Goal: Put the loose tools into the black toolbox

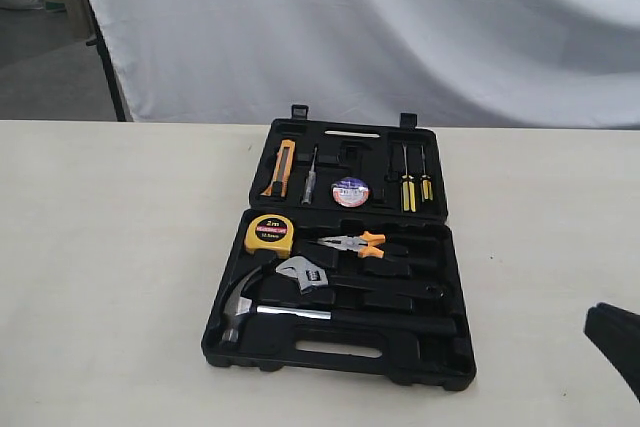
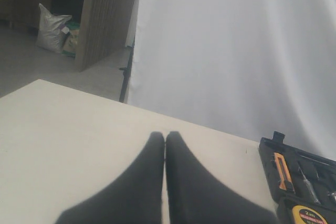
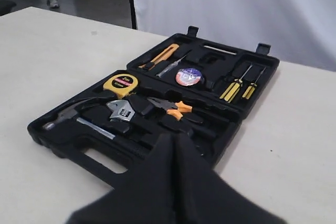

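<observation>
The black toolbox (image 1: 340, 357) lies open on the table, its two halves flat. Inside the near half rest the claw hammer (image 1: 250, 309) and the adjustable wrench (image 1: 305, 274). The tape roll (image 1: 350, 191) sits in the far half. All three also show in the right wrist view: hammer (image 3: 71, 113), wrench (image 3: 122, 111), tape roll (image 3: 188, 76). My right gripper (image 3: 175, 139) is shut and empty, hovering well to the right of the toolbox; only its dark tip (image 1: 615, 337) shows at the exterior view's right edge. My left gripper (image 2: 165, 136) is shut, empty, over bare table left of the toolbox (image 2: 310, 182).
A yellow tape measure (image 1: 270, 234) and orange-handled pliers (image 1: 355, 243) sit in the near half. A utility knife (image 1: 282, 169) and yellow screwdrivers (image 1: 415, 187) fill the far half. A white cloth backdrop (image 1: 400, 27) hangs behind the table.
</observation>
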`<state>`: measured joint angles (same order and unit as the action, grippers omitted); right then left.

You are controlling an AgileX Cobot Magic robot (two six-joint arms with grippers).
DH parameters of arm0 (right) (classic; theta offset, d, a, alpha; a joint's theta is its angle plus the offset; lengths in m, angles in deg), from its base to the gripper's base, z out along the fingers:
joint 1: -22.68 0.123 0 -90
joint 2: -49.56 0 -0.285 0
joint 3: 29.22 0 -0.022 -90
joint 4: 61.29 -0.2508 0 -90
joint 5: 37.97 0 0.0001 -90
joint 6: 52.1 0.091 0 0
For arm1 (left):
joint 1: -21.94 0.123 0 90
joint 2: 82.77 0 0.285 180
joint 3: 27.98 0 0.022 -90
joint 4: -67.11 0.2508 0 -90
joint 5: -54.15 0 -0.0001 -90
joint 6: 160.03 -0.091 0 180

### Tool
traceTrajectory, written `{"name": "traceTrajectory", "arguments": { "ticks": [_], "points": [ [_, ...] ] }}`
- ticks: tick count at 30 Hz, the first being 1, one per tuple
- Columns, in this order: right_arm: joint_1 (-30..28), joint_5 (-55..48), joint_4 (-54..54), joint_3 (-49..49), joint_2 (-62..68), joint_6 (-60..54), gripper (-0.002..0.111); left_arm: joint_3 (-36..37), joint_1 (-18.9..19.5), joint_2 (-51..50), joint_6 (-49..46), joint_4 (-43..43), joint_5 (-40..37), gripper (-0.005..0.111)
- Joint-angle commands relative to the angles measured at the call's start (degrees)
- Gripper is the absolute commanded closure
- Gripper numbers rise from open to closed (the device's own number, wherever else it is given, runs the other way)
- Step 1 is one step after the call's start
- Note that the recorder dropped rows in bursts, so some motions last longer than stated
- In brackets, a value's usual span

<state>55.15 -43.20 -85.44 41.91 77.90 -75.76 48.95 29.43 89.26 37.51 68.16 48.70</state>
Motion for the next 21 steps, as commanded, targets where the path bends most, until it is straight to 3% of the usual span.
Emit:
{"name": "traceTrajectory", "arguments": {
  "ticks": [1, 3, 9, 18, 21],
  "points": [
    [-0.20, 2.27, 16.44, 5.34, -8.88, 17.37, 0.109, -0.15, 1.45, 0.18, 0.27, 0.25, 0.41, 0.106],
    [-0.20, 3.19, 20.66, 6.09, -12.74, 22.70, 0.109, -0.15, 1.45, 0.18, 0.27, 0.25, 0.41, 0.106],
    [-0.20, -0.26, 22.04, 6.09, -20.50, 23.65, 0.109, -0.15, 1.45, 0.18, 0.27, 0.25, 0.41, 0.106],
    [-0.20, 0.25, 21.71, 6.09, -20.56, 23.65, 0.109, -0.15, 1.45, 0.18, 0.27, 0.25, 0.41, 0.106],
    [-3.45, 0.25, 20.98, 6.09, -20.56, 23.65, 0.109, -0.15, 1.45, 0.18, 0.27, 0.25, 0.41, 0.106]
  ]
}}
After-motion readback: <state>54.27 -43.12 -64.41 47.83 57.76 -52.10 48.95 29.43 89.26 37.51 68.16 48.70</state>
